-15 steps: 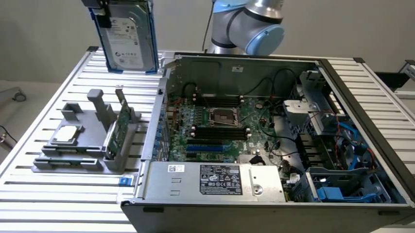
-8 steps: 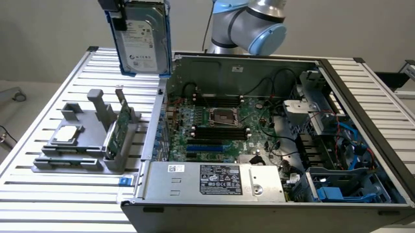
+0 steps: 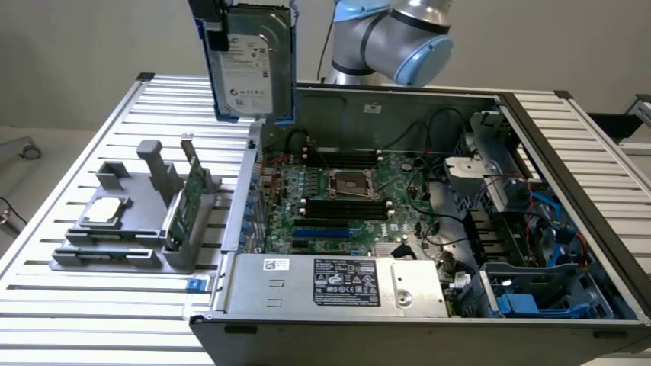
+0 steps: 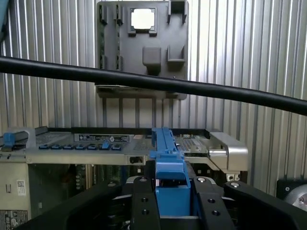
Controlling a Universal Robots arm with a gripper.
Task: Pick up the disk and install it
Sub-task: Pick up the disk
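The disk (image 3: pixel 247 65), a silver-grey drive with a white label in a blue carrier, hangs upright in the air above the back left corner of the open computer case (image 3: pixel 407 229). My gripper (image 3: pixel 213 15) is shut on its upper end, at the top of the exterior view. In the wrist view the blue carrier edge of the disk (image 4: pixel 168 167) runs straight out from between my black fingers (image 4: pixel 211 203), which clamp it from both sides. Far below it lie the case wall and the grey holder.
A grey fixture (image 3: pixel 133 221) on the slatted table (image 3: pixel 61 305) holds a small square silver chip (image 3: pixel 107 211) and an upright green circuit card (image 3: pixel 185 202). Inside the case are the motherboard (image 3: pixel 346 198), a power supply (image 3: pixel 331 284) and blue drive bays (image 3: pixel 529 297). A black cable (image 4: pixel 144 82) crosses the wrist view.
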